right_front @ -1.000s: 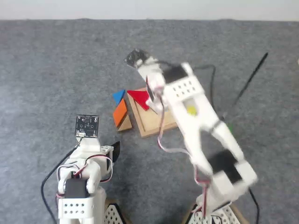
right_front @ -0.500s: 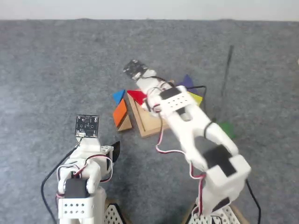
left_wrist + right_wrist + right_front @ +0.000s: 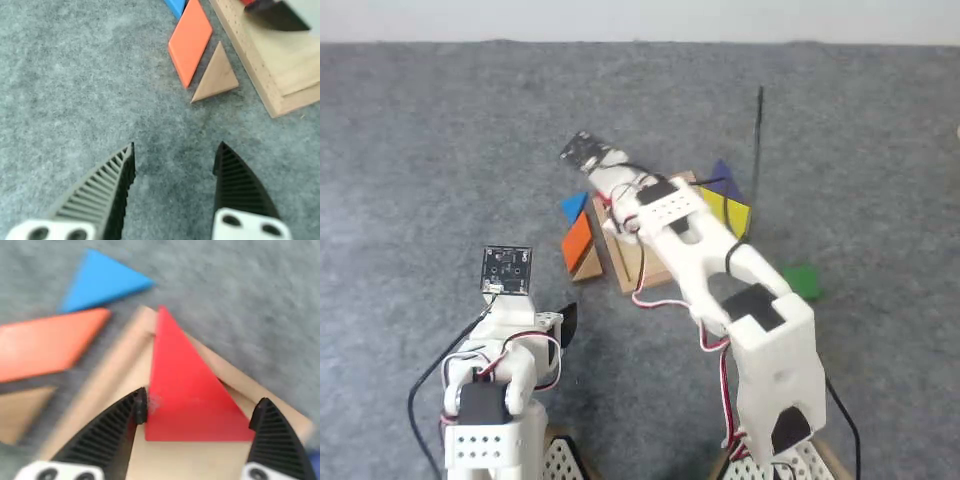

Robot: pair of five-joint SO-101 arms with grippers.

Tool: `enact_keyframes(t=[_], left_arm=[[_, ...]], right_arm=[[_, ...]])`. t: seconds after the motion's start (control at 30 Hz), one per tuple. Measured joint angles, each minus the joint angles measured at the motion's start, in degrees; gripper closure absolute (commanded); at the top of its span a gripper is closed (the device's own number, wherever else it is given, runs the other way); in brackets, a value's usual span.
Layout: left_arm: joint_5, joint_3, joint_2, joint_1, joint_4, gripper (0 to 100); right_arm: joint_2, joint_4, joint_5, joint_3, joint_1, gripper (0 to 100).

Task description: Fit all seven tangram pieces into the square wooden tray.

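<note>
Left gripper (image 3: 176,146): jaws wide apart, nothing held, hovering over grey carpet (image 3: 75,75). Ahead of it, along the tray's left side: blue triangle (image 3: 574,206), orange parallelogram (image 3: 577,241), plain wooden triangle (image 3: 588,264), all outside the square wooden tray (image 3: 623,262). Right gripper (image 3: 200,405): jaws spread, straddling the red triangle (image 3: 185,375), not clamped. That triangle lies at a tray corner, tip over the rim. Right of tray, on carpet: yellow piece (image 3: 725,207) just beside purple piece (image 3: 722,172); green piece (image 3: 802,280) apart.
</note>
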Motion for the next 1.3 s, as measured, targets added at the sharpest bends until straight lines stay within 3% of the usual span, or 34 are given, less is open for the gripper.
enact_keyframes(t=[0.23, 0.63, 0.9, 1.13, 1.3], left_arm=[[0.0, 0.0, 0.0, 0.0, 0.0, 76], [0.0, 0.0, 0.0, 0.0, 0.0, 76], [0.0, 0.0, 0.0, 0.0, 0.0, 76], [0.0, 0.0, 0.0, 0.0, 0.0, 76], [0.0, 0.0, 0.0, 0.0, 0.0, 76]], right_arm=[[0.1, 8.5, 0.0, -6.2, 5.6, 66.8], [0.5, 13.6, 4.0, -6.9, 3.2, 67.1], [-15.6, 30.2, -0.3, -6.9, 11.1, 90.4], [-20.7, 32.1, 4.7, 2.1, 21.3, 72.8], [-18.1, 24.9, 6.5, 6.3, 22.7, 70.2]])
